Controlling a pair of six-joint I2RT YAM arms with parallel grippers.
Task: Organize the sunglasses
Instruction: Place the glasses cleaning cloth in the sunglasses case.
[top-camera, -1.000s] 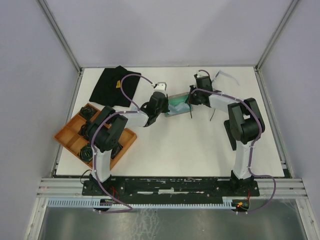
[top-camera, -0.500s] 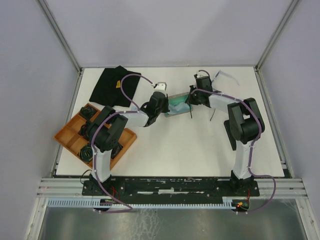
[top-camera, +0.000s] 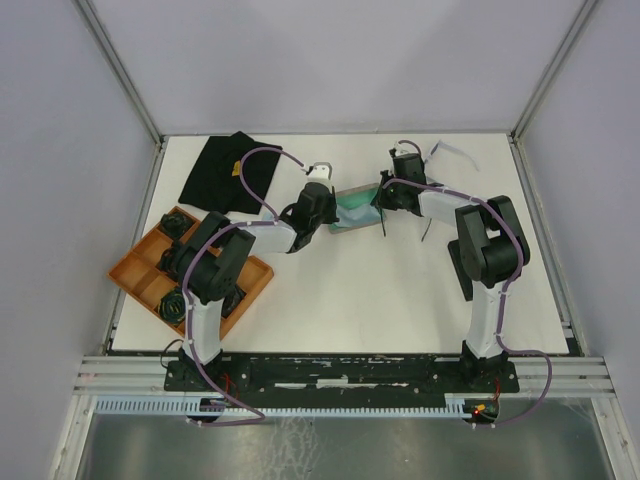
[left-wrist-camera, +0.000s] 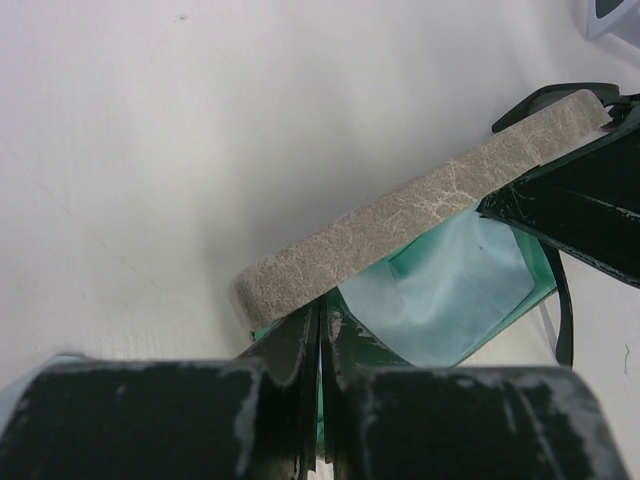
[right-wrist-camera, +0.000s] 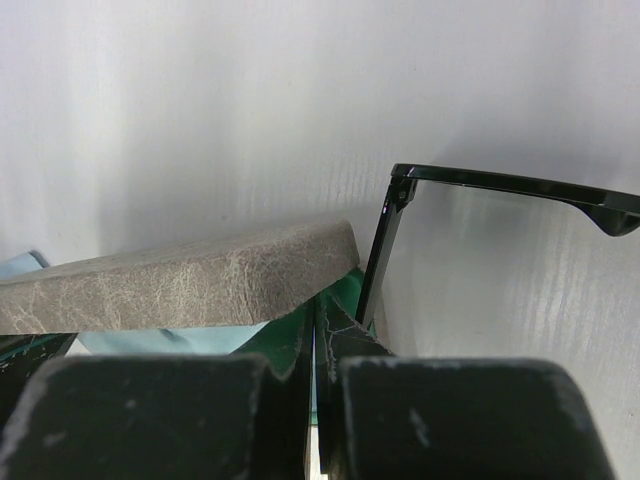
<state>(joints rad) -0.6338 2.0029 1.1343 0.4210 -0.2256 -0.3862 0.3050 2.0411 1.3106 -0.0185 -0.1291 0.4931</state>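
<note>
– Sunglasses: where do they lie?
– The black pair (right-wrist-camera: 381, 250) stands just beside the right end of the open grey case (top-camera: 352, 208). The pale pair (top-camera: 455, 152) lies well apart, at the far right.
– And the grippers?
– The left gripper (left-wrist-camera: 320, 322) is clamped on the case's green lining at its left end, and the right gripper (right-wrist-camera: 313, 322) at its right end.

- The grey oblong case (left-wrist-camera: 420, 215) has a matt, mottled skin, like felt or worn leather.
- The light blue cloth (left-wrist-camera: 450, 290) inside the case looks soft and matt.
- The black-framed sunglasses (right-wrist-camera: 480, 182) beside the case are glossy plastic.
- The white table (left-wrist-camera: 150, 130) under the case is smooth.
</note>
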